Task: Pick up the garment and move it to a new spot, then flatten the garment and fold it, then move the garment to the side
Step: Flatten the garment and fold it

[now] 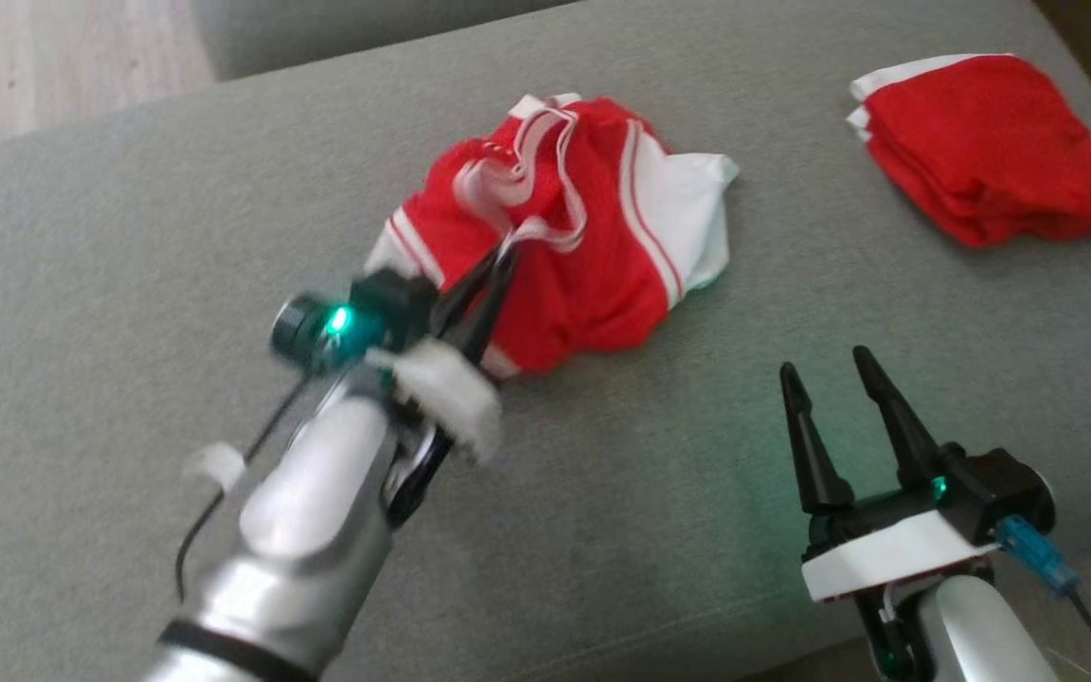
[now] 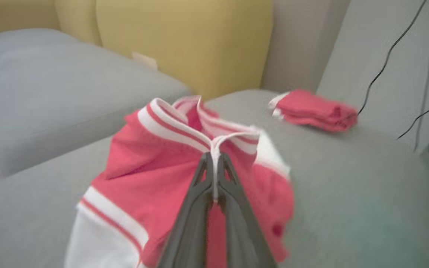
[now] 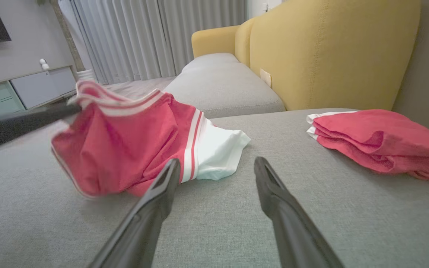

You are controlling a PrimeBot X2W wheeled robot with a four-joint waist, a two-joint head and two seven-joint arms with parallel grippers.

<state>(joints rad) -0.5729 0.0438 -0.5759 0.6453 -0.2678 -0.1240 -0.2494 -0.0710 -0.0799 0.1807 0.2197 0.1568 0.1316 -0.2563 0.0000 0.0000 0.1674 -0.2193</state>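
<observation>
My left gripper [image 1: 510, 251], fingers pressed together, pinches a thin strip of white trim on the garment [image 1: 593, 284] at the centre of the head view. The garment lies on the grey sofa [image 1: 129, 246]. My right gripper [image 1: 820, 362] stands spread and empty at the lower right, well apart from the cloth.

The hold looks slight. In the left wrist view only the narrow band sits between my fingertips [image 2: 222, 163], so I judge a quick lift could pull it free and drop the heap. With one pinch point, the cloth would likely hang bunched and land just as crumpled. A swing toward the upper right could also brush the folded pile [image 1: 991, 152] there.

The garment is red with white striped bands and a white panel on its right edge. It is crumpled in a loose mound, its trim looped up on top. It looks thin and limp.
</observation>
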